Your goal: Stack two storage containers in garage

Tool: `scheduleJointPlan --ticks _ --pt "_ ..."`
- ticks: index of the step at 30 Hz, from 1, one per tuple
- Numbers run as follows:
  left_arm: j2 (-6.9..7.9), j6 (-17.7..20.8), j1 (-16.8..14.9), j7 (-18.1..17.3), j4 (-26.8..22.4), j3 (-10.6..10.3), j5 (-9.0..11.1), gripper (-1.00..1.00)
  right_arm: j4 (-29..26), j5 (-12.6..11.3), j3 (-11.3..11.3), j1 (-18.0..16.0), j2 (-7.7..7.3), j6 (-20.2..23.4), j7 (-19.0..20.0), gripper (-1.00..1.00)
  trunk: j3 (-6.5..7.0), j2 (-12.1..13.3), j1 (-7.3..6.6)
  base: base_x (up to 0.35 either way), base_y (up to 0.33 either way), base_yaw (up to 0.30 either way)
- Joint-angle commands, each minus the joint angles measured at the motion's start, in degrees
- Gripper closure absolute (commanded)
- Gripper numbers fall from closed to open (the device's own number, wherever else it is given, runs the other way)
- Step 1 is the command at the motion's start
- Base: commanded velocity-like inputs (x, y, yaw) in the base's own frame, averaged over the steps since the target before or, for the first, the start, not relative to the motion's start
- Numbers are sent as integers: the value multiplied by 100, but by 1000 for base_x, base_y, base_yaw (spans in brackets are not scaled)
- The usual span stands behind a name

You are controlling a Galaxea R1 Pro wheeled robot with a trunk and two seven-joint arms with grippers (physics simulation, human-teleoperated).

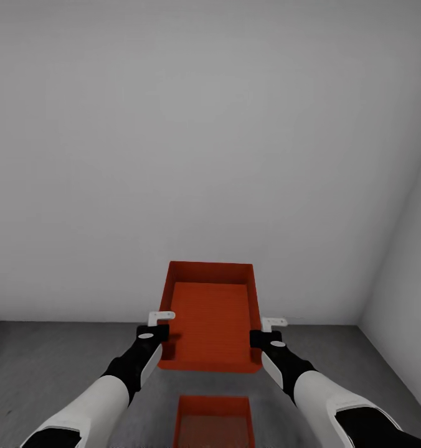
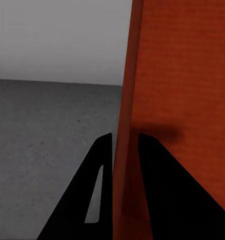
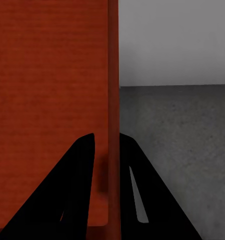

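Head view: orange-red storage container [image 1: 212,317] held aloft in garage between left gripper [image 1: 153,334] and right gripper [image 1: 268,339], each clamped on a thin side wall, above second container [image 1: 214,422] on dark floor [image 1: 42,361]. Likely light, rigid, slick-walled; best pinched at opposite rims, kept level.

Orange-red open rectangular storage container [image 1: 212,317] sits up in the air between both arms, left gripper [image 1: 156,331] pinching its left wall, right gripper [image 1: 268,336] pinching its right wall, one finger inside and one outside on each side. Second identical orange-red container [image 1: 214,422] lies on the dark grey matte floor [image 1: 48,361] directly below and nearer the robot, apart from the held one. Plain white-grey wall [image 1: 204,155] stands ahead behind both, a side wall [image 1: 403,274] meets it at the right corner.
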Motion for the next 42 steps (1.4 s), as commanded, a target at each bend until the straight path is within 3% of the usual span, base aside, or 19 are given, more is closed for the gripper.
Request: scheduleJointPlan --ticks 1,42 --pt "176 56 1 160 -8 -14 -60 100 -10 19 -60 -4 -103 -12 -67 100 -11 -6 2 0 0 0" --pt "179 55 1 151 16 -7 -60 100 -10 19 -60 -4 -103 6 -67 100 -385 -6 2 0 -23 0"
